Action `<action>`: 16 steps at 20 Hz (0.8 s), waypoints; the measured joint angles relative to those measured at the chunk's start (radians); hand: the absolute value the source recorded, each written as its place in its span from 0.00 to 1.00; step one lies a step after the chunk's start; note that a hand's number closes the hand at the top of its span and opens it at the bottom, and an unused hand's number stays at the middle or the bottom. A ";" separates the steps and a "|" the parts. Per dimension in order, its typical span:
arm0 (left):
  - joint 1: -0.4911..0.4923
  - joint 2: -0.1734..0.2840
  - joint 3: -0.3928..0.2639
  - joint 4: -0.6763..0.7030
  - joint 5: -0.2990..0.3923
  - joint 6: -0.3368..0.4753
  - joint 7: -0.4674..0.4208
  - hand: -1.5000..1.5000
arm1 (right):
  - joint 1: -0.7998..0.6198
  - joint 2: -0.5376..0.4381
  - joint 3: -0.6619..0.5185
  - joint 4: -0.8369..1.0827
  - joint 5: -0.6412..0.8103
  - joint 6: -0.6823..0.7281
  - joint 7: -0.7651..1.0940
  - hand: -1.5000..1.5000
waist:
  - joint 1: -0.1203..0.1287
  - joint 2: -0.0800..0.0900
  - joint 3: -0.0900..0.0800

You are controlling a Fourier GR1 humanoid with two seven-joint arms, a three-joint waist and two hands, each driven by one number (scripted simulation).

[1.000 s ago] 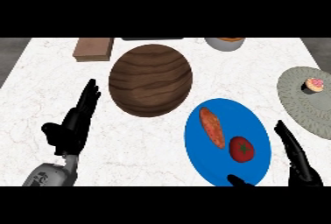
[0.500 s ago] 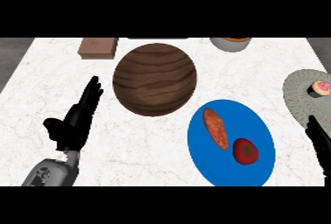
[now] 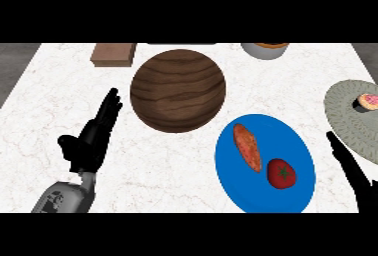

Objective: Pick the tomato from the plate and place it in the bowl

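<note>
Head view only. Tomato sits on the blue plate, near-right part, just beside a long orange-red food piece, not touching as far as I can tell. Bowl is the big wooden one, up-left of the plate, rims close. My right robot hand comes in at the right edge, fingers straight, open, holding nothing, near the plate's right rim and apart from the tomato. My left robot hand rests open on the left side of the worktop, fingers up. Pick not started.

Handling guess: tomato looks round, smooth, light, a bit soft, likely to roll or slip on the glossy plate. I'd take it across its middle, thumb one side and fingers opposite, coming from the right so I don't bump the long piece. Risk: nudging it off toward the plate's rim before closing.

Also there: grey plate with a small pastry at right, brown block and a cup at the far edge.
</note>
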 measured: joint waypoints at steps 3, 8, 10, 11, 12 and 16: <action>0.002 -0.020 0.007 -0.001 -0.022 0.002 0.004 0.50 | 0.005 0.026 0.001 0.059 0.000 0.023 -0.035 0.00 | -0.002 -0.001 0.000; 0.021 -0.041 0.030 -0.016 -0.051 -0.022 0.005 0.50 | 0.009 0.074 -0.018 0.117 -0.012 0.069 -0.101 0.00 | -0.003 -0.001 0.001; 0.013 -0.053 0.043 -0.002 -0.062 -0.027 0.000 0.50 | 0.037 0.087 -0.036 0.119 -0.030 0.077 -0.151 0.00 | -0.004 -0.001 0.001; 0.020 -0.055 0.048 -0.002 -0.064 -0.035 -0.005 0.50 | 0.044 0.091 -0.051 0.117 -0.047 0.085 -0.167 0.00 | -0.005 -0.001 0.001; 0.026 -0.054 0.053 -0.009 -0.064 -0.042 0.000 0.50 | 0.054 0.099 -0.061 0.113 -0.059 0.089 -0.183 0.00 | -0.005 -0.001 0.001; 0.047 -0.053 0.069 -0.044 -0.069 -0.065 0.019 0.50 | 0.079 0.134 -0.080 0.109 -0.089 0.105 -0.247 0.00 | -0.004 -0.002 0.001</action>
